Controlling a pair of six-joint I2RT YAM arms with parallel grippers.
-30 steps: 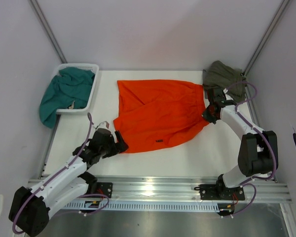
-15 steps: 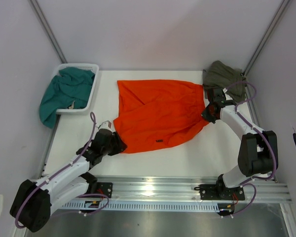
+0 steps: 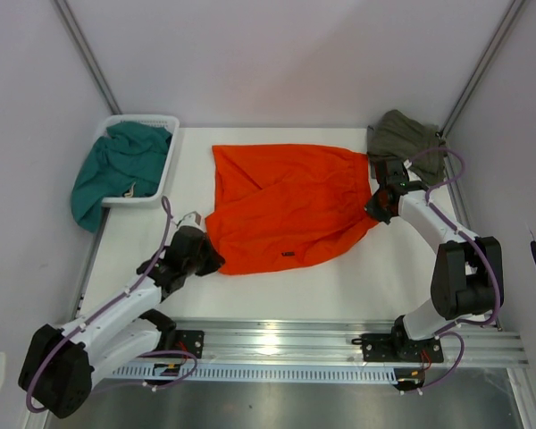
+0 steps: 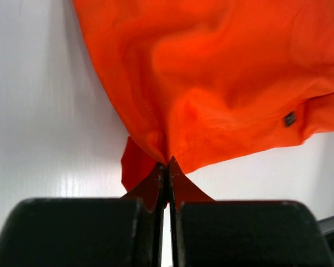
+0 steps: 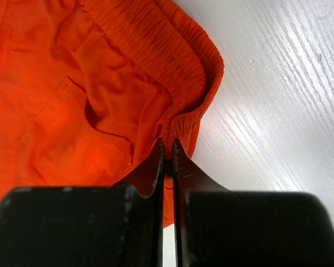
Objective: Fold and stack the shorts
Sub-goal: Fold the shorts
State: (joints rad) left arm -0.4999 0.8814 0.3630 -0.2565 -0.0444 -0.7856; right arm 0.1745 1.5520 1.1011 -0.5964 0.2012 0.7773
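Observation:
The bright orange shorts [image 3: 286,207] lie spread on the white table, waistband to the right, a small dark hem tag [image 4: 289,118] near the front edge. My left gripper [image 3: 210,259] is shut on the near-left hem corner of the orange shorts [image 4: 211,83]. At the right side, my right gripper [image 3: 373,209] is shut on the gathered elastic waistband [image 5: 172,72]. A teal garment [image 3: 116,170] fills the basket at the back left. An olive-green garment [image 3: 404,138] is heaped at the back right corner.
A white basket [image 3: 168,161] stands at the back left with the teal garment spilling over its left side. Grey walls close in on both sides, and a metal rail [image 3: 286,340] runs along the near edge.
My left gripper has closed on the orange hem corner. The right arm has kept its hold on the waistband.

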